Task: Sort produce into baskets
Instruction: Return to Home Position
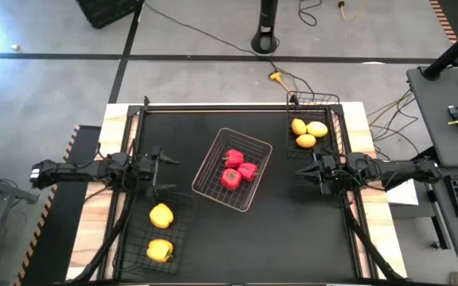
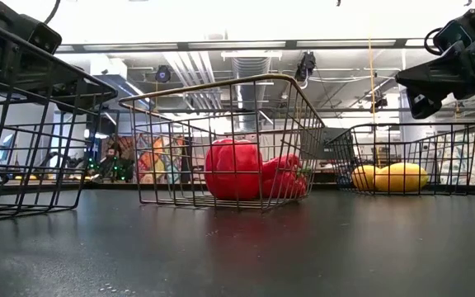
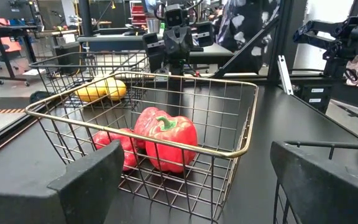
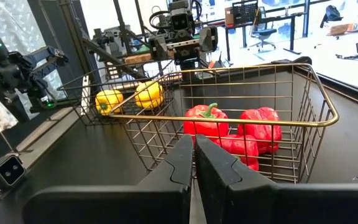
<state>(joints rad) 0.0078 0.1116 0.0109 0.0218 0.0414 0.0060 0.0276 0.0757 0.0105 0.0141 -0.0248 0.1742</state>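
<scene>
While the three glossy red peppers (image 1: 236,169) lie piled in the pale gold wire basket (image 1: 211,160), set askew at the middle of the matte black table (image 1: 293,230), you have that basket directly between your two grippers. Three smooth oval lemons (image 1: 308,133) huddle in the black mesh basket (image 1: 315,98) at the high view's upper right. Two yellow peppers (image 1: 161,215) rest apart in the other black basket (image 1: 137,234) at its lower left. Your left gripper (image 1: 173,175) hovers by that basket's upper end, blocky fingers (image 3: 86,180) spread wide, holding nothing. Your right gripper (image 1: 299,169) hangs just below the lemon basket, fingers (image 4: 179,162) pressed together, empty. Cables (image 1: 213,36) trail across the floor beyond.
</scene>
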